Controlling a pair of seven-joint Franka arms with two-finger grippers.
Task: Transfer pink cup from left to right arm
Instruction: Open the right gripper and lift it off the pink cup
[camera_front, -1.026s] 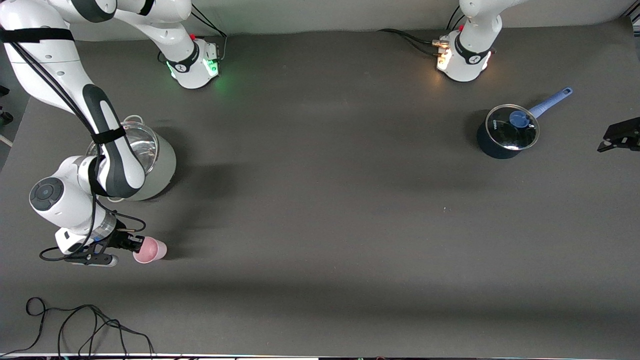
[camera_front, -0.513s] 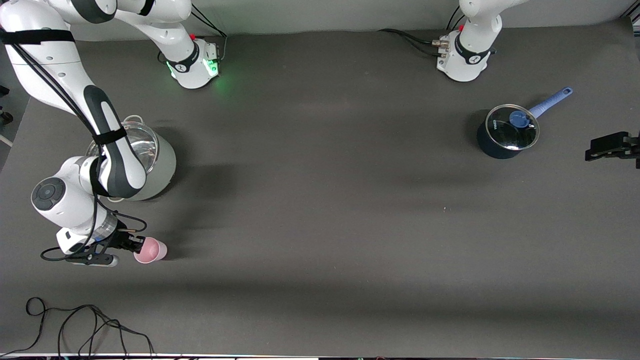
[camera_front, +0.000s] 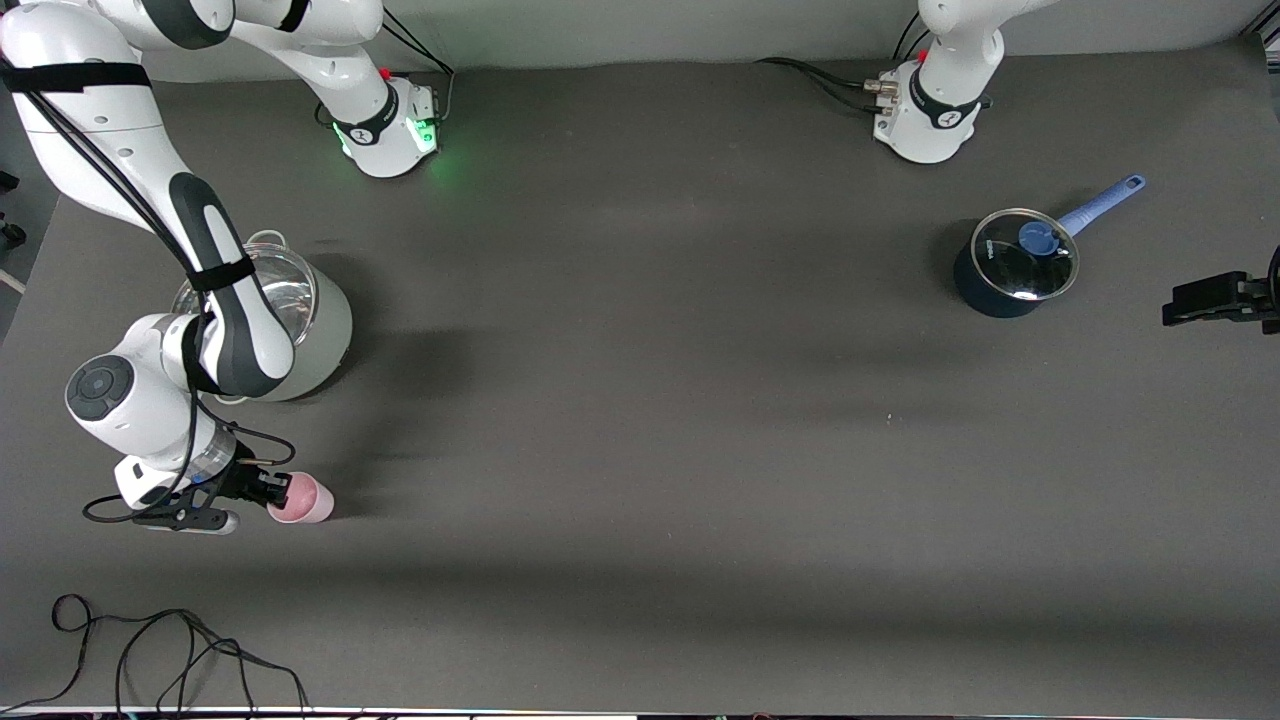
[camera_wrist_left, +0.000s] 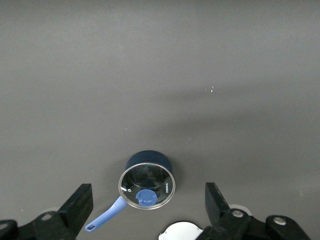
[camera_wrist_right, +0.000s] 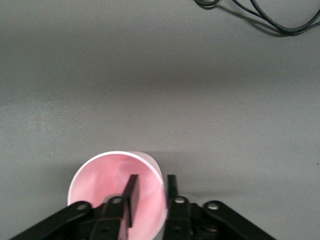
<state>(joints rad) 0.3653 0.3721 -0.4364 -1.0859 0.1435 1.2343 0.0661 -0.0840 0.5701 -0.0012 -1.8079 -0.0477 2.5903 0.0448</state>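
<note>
The dark grey bench (camera_front: 640, 400) spreads under me, and my right arm (camera_front: 150, 230) bends down over its own end of it, passing above the big steel pot (camera_front: 300, 320) there. My left arm (camera_front: 945, 100) shows mostly as a base at its end of the bench and is moving slowly. The small dark blue saucepan (camera_front: 1015, 265), with its glass lid and blue handle, sits on the bench near that base. My left end effector (camera_wrist_left: 148, 207) hangs high over the saucepan with its fingers spread wide apart and nothing between them. My right end effector (camera_wrist_right: 150, 192) is low at the bench surface, nearer the front camera than the steel pot, one finger (camera_wrist_right: 131, 197) inside the pink cup (camera_front: 300, 498) and the other outside, straddling the wall; I cannot tell whether they pinch it. The cup rests on the bench, and a loose black cable (camera_front: 180, 650) lies nearer the camera
</note>
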